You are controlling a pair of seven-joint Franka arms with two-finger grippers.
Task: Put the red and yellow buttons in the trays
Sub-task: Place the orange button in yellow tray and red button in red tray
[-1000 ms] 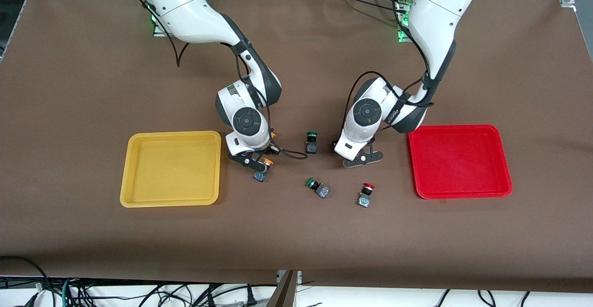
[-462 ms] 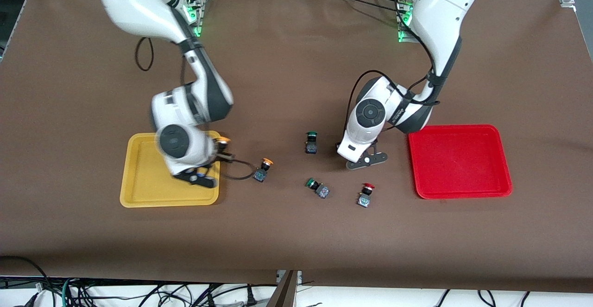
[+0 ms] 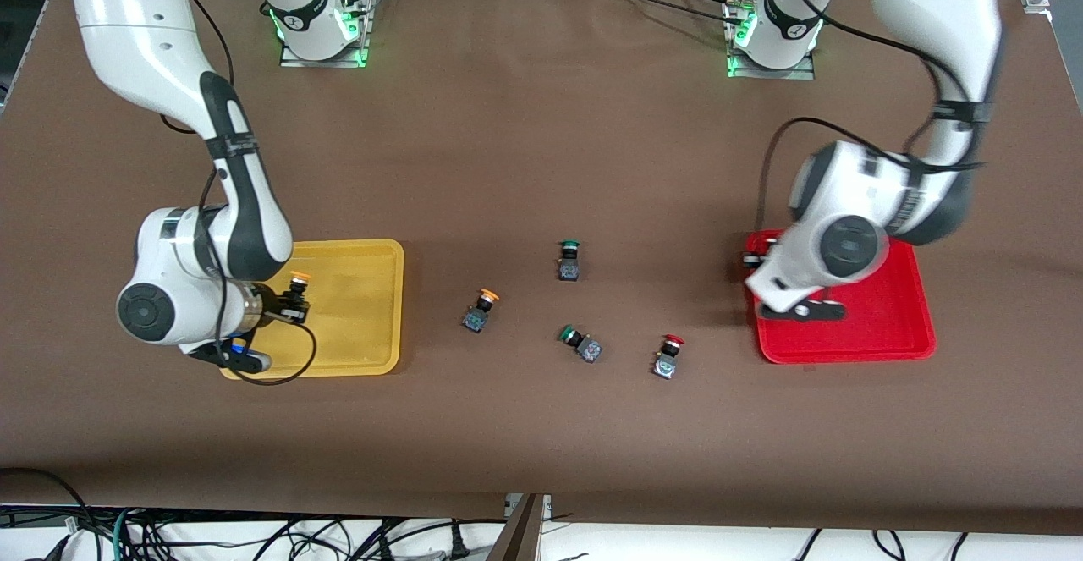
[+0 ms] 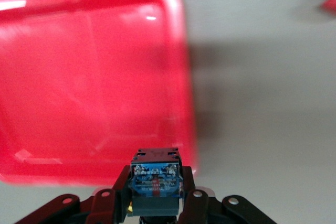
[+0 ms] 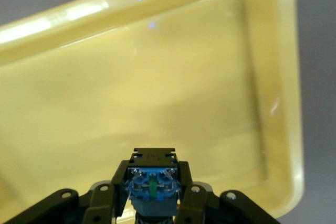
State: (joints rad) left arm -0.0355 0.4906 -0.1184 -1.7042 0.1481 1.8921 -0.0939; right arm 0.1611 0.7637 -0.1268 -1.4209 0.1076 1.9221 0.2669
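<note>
My right gripper (image 3: 286,307) is shut on a yellow-capped button (image 3: 296,288) over the yellow tray (image 3: 372,324), at the tray's end nearest the right arm. In the right wrist view the button's blue underside (image 5: 152,182) sits between the jaws of this gripper (image 5: 152,195), above the tray floor (image 5: 157,77). My left gripper (image 3: 757,266) is shut on a dark-bodied button (image 3: 750,260) over the rim of the red tray (image 3: 897,332); its cap is hidden. The left wrist view shows that button (image 4: 156,179) in the gripper (image 4: 156,195) over the tray's edge (image 4: 79,77).
On the brown table between the trays lie a yellow-capped button (image 3: 479,311), a red-capped button (image 3: 668,355) and two green-capped buttons (image 3: 568,261) (image 3: 579,343). The arm bases stand along the table's edge farthest from the front camera.
The right arm has swung from the table's middle to over the yellow tray with its yellow button. The left arm has swung to the red tray with its button.
</note>
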